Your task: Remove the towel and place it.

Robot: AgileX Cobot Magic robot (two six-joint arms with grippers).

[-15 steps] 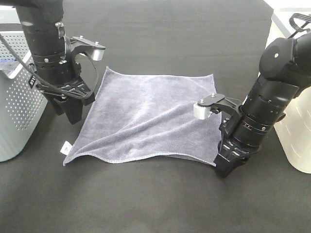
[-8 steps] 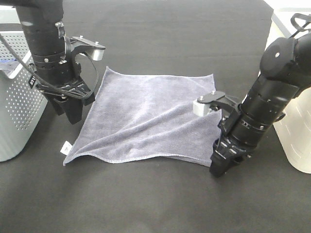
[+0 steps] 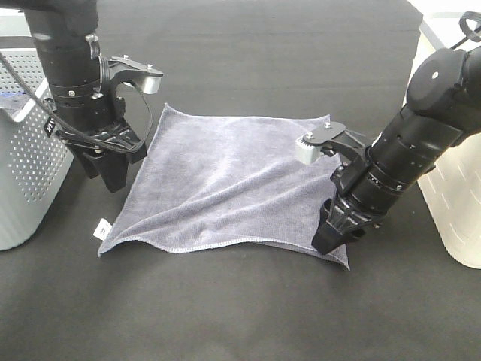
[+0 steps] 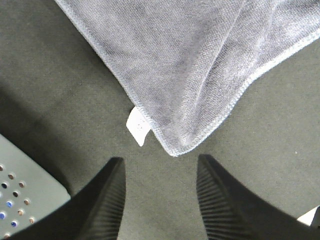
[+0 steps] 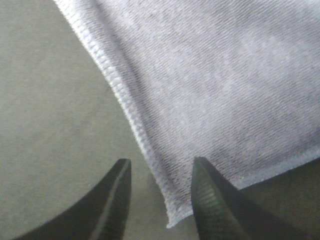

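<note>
The grey-blue towel (image 3: 233,177) lies spread flat on the black table. Its white tag (image 3: 100,228) sticks out at the near left corner. My left gripper (image 3: 113,179) hangs open just off the towel's left edge, next to the basket. The left wrist view shows the tagged corner of the towel (image 4: 200,65) just ahead of the open left gripper (image 4: 160,200), untouched. My right gripper (image 3: 325,241) stands open over the near right corner. In the right wrist view, that corner's hem on the towel (image 5: 225,85) lies loose between the spread fingers of the right gripper (image 5: 161,202).
A grey perforated basket (image 3: 22,173) stands at the left edge, close behind the left arm; its corner (image 4: 25,195) shows in the left wrist view. A white container (image 3: 458,203) stands at the right edge beside the right arm.
The right gripper has opened, letting go of the towel's near right corner, and has shifted left over it. The corner now lies flat. The left arm has not moved.
</note>
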